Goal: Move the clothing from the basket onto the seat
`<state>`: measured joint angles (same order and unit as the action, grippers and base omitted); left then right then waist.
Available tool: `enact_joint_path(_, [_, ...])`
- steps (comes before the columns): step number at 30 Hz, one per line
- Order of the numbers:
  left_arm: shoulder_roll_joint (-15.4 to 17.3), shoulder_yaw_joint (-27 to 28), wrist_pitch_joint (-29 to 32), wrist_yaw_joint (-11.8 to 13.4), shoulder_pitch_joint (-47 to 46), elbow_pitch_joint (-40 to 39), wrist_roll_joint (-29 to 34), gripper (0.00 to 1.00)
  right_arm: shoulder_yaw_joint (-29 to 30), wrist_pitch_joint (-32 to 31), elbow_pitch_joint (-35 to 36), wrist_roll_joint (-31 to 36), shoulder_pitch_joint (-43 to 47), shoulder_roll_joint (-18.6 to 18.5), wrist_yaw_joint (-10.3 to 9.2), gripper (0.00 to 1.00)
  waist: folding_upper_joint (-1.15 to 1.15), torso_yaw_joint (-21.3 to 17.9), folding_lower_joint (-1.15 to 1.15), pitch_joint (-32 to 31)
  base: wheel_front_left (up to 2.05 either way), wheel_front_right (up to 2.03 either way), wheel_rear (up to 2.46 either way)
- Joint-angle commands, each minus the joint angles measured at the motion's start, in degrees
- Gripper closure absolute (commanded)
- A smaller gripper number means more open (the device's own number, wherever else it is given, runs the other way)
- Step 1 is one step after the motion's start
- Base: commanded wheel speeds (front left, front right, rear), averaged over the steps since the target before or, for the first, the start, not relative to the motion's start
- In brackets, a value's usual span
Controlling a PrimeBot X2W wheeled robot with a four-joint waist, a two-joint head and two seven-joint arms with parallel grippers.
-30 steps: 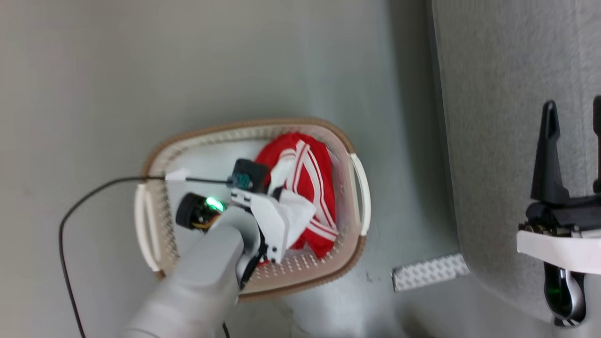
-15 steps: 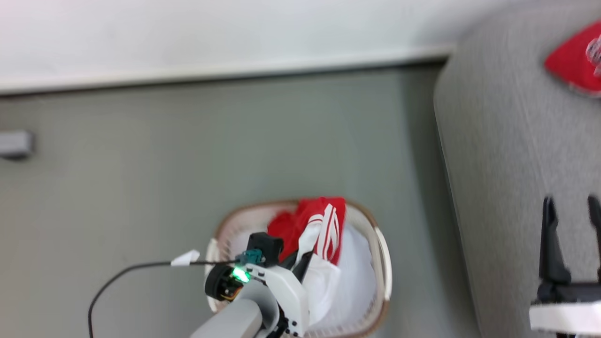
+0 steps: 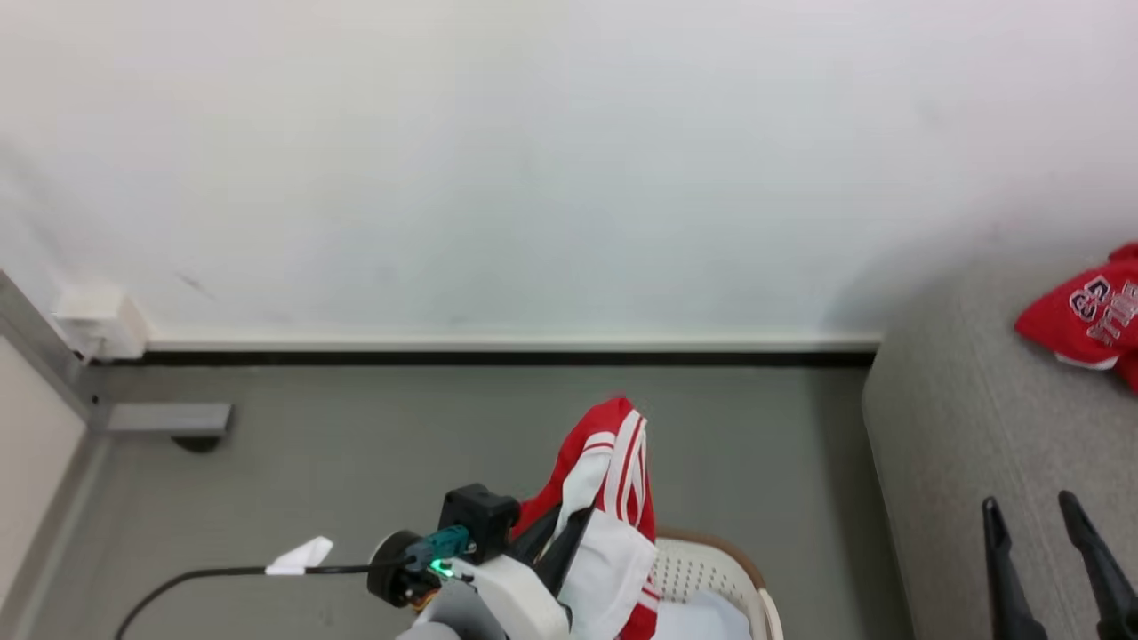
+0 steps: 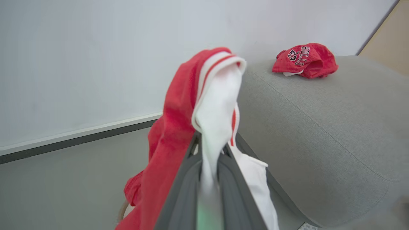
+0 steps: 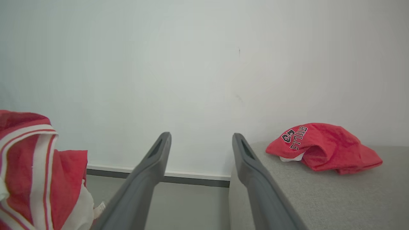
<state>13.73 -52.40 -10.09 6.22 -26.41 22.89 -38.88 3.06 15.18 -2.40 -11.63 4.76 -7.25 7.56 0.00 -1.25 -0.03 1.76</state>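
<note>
My left gripper point(image 3: 569, 524) is shut on a red garment with white stripes and a white patch point(image 3: 613, 462), held up above the basket point(image 3: 711, 556); the left wrist view shows the fabric point(image 4: 179, 105) draped over the closed fingers point(image 4: 188, 179). Just the basket's far right rim and perforated wall peek in at the head view's bottom edge. A second red garment with lettering point(image 3: 1089, 311) lies on the grey seat point(image 3: 960, 444), also seen as the lettered garment point(image 5: 319, 147) on the seat point(image 5: 319, 198). My right gripper point(image 3: 1040, 516) hangs open over the seat's near edge, empty.
A white wall point(image 3: 533, 160) with a pale skirting board point(image 3: 498, 342) runs behind the grey floor point(image 3: 373, 444). A grey door stop or bracket point(image 3: 169, 418) sits at the left by a door frame. A black cable with a white tag point(image 3: 298, 556) trails from the left wrist.
The head camera has tilted up, bringing the wall and the garment on the seat into view. My left gripper has lifted the red garment out of the basket.
</note>
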Motion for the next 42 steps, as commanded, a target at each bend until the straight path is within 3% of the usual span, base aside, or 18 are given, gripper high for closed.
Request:
enact_joint_path(1, [1.9, 0.0, 1.1, 0.9, 0.7, -3.9, 1.2, 1.0, -1.4, -0.1, 0.3, -1.1, 0.5, -1.2, -0.15, 0.0, 0.0, 1.4, 0.03, -2.8, 0.0, 0.0, 0.0])
enact_joint_path(5, [7.0, -0.3, 4.2, 2.6, 1.2, -14.1, 2.5, 1.0, -7.0, 0.0, 1.3, -3.1, -0.9, -5.4, -0.15, 0.0, 0.0, 1.1, 0.03, -3.5, 0.0, 0.0, 0.0])
enact_joint_path(7, [8.0, -0.3, 4.8, 2.7, 1.2, -16.3, 2.7, 1.0, -8.9, -0.1, 1.6, -3.9, -1.6, -6.7, -0.15, 0.0, 0.0, 1.0, 0.03, -3.5, 0.0, 0.0, 0.0])
enact_joint_path(11, [11.3, -0.3, 6.3, 2.7, 0.5, -23.1, 3.9, 1.0, -18.4, -0.1, 2.7, -8.2, -5.2, -12.8, -0.15, 0.0, 0.0, 0.6, 0.03, -3.5, 0.0, 0.0, 0.0])
enact_joint_path(12, [12.1, -0.6, 6.5, 2.2, -0.3, -25.4, 4.5, 1.0, -23.8, -0.1, 3.1, -10.8, -7.8, -16.0, -0.15, 0.0, 0.0, 0.5, 0.03, -3.5, 0.0, 0.0, 0.0])
enact_joint_path(15, [12.4, -0.7, 6.4, 1.6, -1.1, -26.9, 5.0, 1.0, -29.0, -0.1, 3.2, -13.7, -10.6, -19.2, -0.15, 0.0, 0.0, 0.5, 0.03, -3.5, 0.0, 0.0, 0.0])
enact_joint_path(19, [11.5, -1.3, 6.1, 0.1, -3.0, -28.7, 5.1, 1.0, -39.4, -1.0, 4.0, -19.5, -16.9, -24.4, -0.15, 0.0, 0.0, 0.8, 0.03, -3.3, 0.0, 0.0, 0.0])
enact_joint_path(25, [9.1, -3.1, 5.8, -2.7, -5.9, -28.8, 5.9, 1.0, -51.2, -1.5, 5.2, -26.8, -25.8, -29.0, -0.15, 0.0, 0.0, 1.3, 0.03, -2.8, 0.0, 0.0, 0.0])
enact_joint_path(30, [7.0, -4.7, 5.8, -4.5, -7.3, -28.2, 5.6, 1.0, -57.7, -1.4, 4.1, -30.9, -31.4, -30.4, -0.15, 0.0, 0.0, 1.6, 0.03, -2.6, 0.0, 0.0, 0.0])
enact_joint_path(36, [4.8, -5.6, 5.3, -5.3, -8.3, -26.4, 5.3, 1.0, -65.5, -1.1, 3.2, -35.4, -36.5, -29.3, -0.15, 0.0, 0.0, 1.6, 0.03, -2.3, 0.0, 0.0, 0.0])
enact_joint_path(38, [4.2, -5.7, 4.9, -5.4, -8.4, -25.7, 5.1, 1.0, -66.8, -0.7, 2.4, -36.9, -37.6, -28.9, -0.15, 0.99, 0.0, 1.5, 0.03, -2.1, 0.0, 0.0, 0.0])
enact_joint_path(42, [4.0, -5.6, 4.6, -5.0, -8.2, -23.8, 4.9, 1.0, -66.9, -0.2, 0.5, -39.3, -38.4, -28.1, -0.15, 1.0, 0.0, 1.0, 0.03, -1.6, 0.0, 0.0, 0.0])
